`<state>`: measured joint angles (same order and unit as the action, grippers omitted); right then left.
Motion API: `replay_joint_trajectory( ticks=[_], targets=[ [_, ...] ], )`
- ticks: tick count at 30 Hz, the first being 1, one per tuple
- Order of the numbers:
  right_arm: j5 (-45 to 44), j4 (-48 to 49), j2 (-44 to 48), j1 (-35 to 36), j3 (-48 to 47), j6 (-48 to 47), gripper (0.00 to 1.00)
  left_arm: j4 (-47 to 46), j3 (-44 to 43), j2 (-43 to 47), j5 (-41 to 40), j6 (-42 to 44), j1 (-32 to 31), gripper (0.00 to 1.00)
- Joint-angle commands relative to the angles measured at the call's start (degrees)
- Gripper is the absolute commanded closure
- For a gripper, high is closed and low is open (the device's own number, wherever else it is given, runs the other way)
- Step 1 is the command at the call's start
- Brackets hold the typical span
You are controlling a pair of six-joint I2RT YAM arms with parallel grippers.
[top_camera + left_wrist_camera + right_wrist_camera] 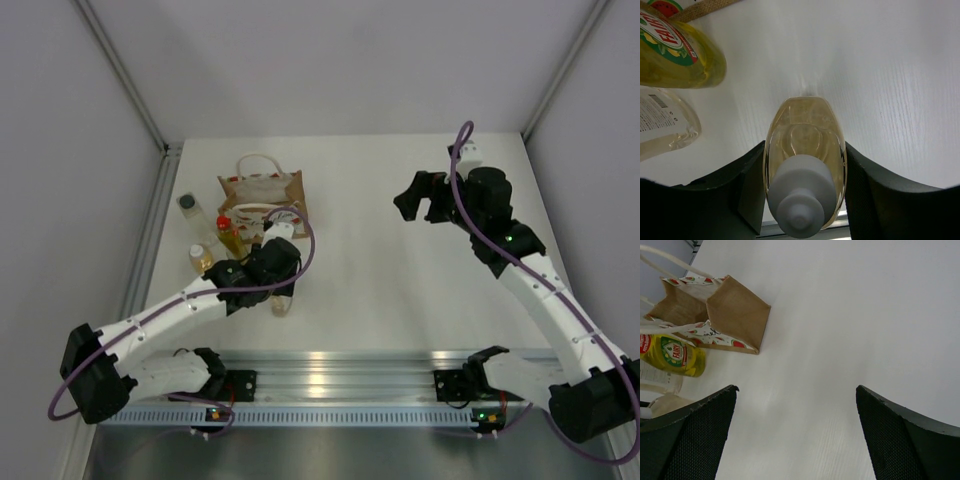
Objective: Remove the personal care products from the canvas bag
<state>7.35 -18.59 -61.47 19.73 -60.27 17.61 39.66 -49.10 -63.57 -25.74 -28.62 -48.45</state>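
The canvas bag stands open at the back left, and also shows in the right wrist view. My left gripper is shut on a clear amber bottle with a white cap, upright at the table in front of the bag. The dark-capped clear bottle, the yellow-green bottle with a red cap and the second amber bottle stand on the table left of the bag. My right gripper is open and empty, raised over the back right, far from the bag.
The aluminium rail with both arm bases runs along the near edge. Grey walls close in the table at the left, back and right. The yellow-green bottle and a pale labelled bottle stand close left of my left gripper.
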Motion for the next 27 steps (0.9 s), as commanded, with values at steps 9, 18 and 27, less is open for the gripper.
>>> replay_joint_trajectory(
  ticks=[9, 18, 27],
  targets=[
    [1.61, -0.22, -0.49, -0.74, 0.24, 0.15, 0.01, -10.48, 1.2, 0.73, -8.71, -4.24, -0.16, 1.0],
    [1.78, -0.22, -0.84, -0.74, 0.94, 0.24, 0.0, -10.66, 0.32, -1.82, -9.86, -6.01, -0.16, 0.53],
    [-0.06, -0.4, 1.88, -0.74, 2.61, -0.55, 0.0, -10.48, -5.03, -1.47, -12.05, -3.11, 0.19, 0.02]
  ],
)
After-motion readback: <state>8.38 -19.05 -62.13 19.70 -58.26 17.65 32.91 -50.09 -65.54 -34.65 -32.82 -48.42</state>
